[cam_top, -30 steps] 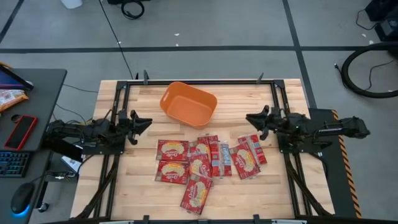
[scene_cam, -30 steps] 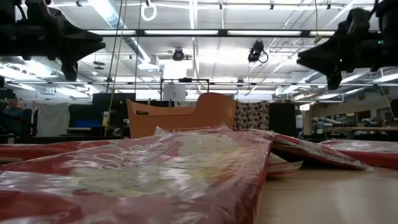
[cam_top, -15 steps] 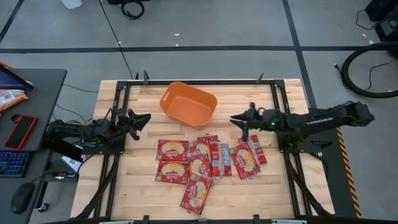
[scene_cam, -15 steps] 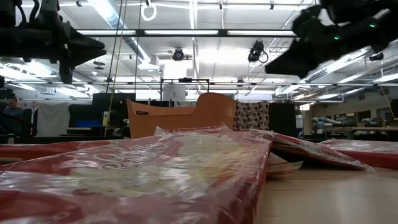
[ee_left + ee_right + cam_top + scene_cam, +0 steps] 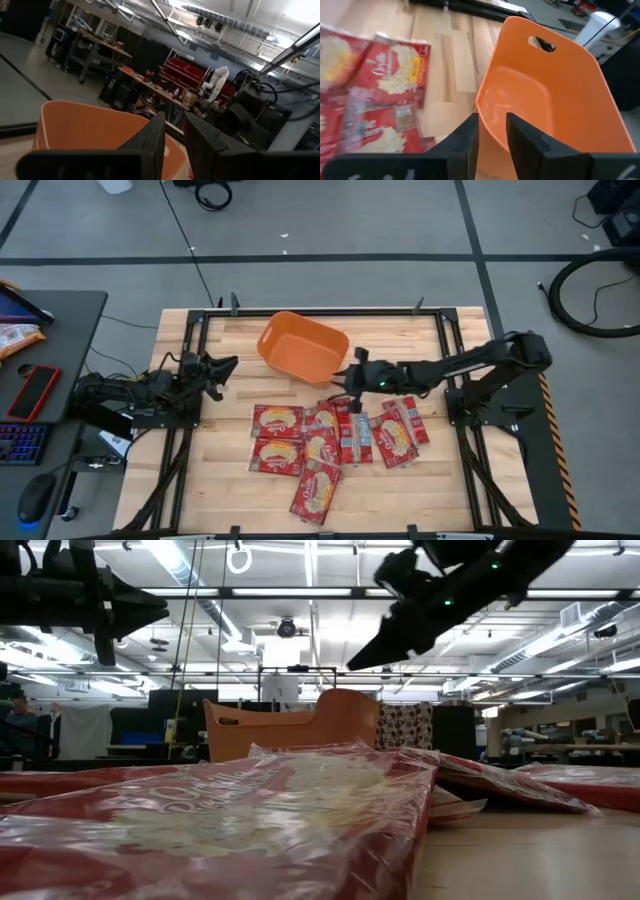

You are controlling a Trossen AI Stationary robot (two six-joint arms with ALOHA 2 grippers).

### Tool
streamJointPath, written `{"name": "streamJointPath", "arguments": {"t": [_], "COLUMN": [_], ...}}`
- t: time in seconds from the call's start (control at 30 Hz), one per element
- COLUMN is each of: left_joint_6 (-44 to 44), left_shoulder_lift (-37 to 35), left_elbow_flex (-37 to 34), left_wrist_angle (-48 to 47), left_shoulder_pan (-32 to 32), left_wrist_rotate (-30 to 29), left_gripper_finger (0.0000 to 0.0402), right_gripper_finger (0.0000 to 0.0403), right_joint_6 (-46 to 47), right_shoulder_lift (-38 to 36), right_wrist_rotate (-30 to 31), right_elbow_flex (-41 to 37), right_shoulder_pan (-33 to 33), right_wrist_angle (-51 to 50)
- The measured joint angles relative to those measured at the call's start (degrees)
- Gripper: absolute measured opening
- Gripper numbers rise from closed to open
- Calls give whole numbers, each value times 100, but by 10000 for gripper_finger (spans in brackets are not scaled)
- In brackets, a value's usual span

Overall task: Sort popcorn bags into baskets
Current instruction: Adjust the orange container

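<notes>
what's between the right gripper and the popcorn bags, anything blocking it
Nothing visible. The right gripper hangs in the air just past the near end of the orange basket, above the top edge of the popcorn bags, with only open space beneath it.

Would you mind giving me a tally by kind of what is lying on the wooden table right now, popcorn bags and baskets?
Popcorn bags: about 10, red packets overlapping in one cluster, so the exact number is hard to tell
Orange basket: 1, nothing inside it
Total: about 11
</notes>
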Motion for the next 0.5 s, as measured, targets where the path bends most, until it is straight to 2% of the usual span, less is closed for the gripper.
{"name": "streamJointPath", "arguments": {"t": [0.3,0.37,0.5], "left_joint_6": [37,37,37], "left_shoulder_lift": [0,0,0], "left_elbow_flex": [0,0,0], "left_wrist_angle": [138,139,129], "left_shoulder_pan": [0,0,0], "left_wrist_rotate": [-129,-253,-297], "left_gripper_finger": [73,73,73], "right_gripper_finger": [104,104,102], "right_joint_6": [-1081,-1288,-1677], "right_shoulder_lift": [1028,1145,1215], "right_wrist_rotate": [297,631,1913], "right_elbow_flex": [784,818,818], "right_shoulder_pan": [218,214,193], "right_wrist_angle": [-40,-144,-519]}}
